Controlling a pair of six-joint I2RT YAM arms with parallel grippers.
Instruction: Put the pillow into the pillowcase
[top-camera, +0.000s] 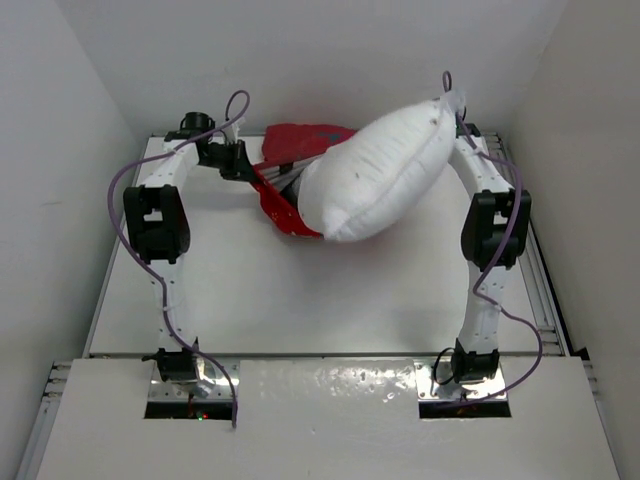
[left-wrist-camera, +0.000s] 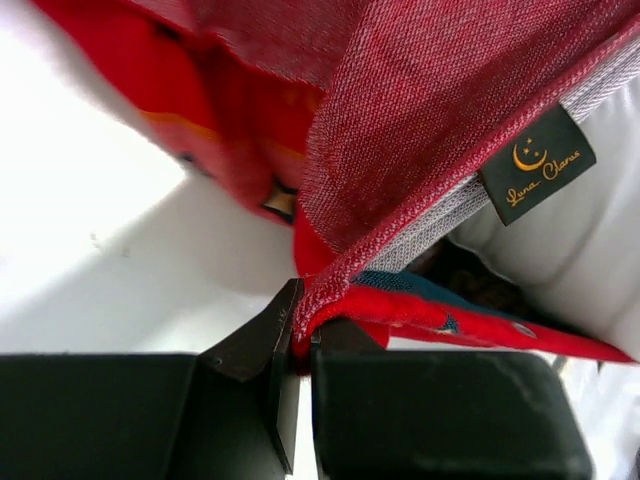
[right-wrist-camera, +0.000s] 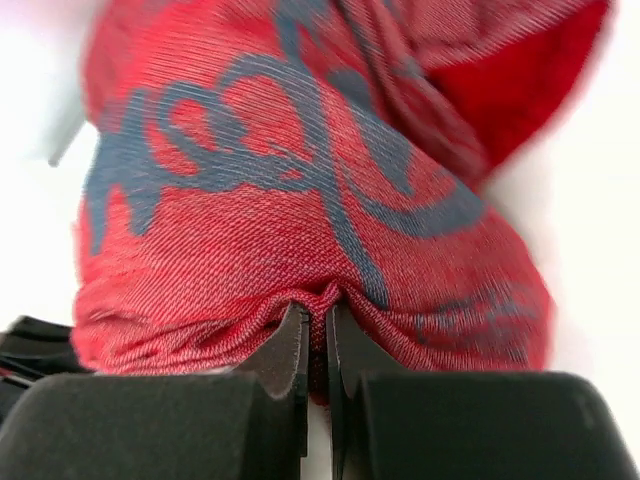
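White table (top-camera: 300, 300) between plain white walls (top-camera: 60, 120), bright even light.

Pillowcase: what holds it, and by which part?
Both grippers are shut on the pillowcase. The left gripper pinches its hemmed edge; the right gripper pinches a fold of its red cloth.

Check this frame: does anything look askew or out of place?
Yes. The pillow sits tilted, its far right corner raised by the right arm. It is almost wholly outside the pillowcase, which is bunched at its left end. The left gripper and right gripper are both shut on the red fabric.
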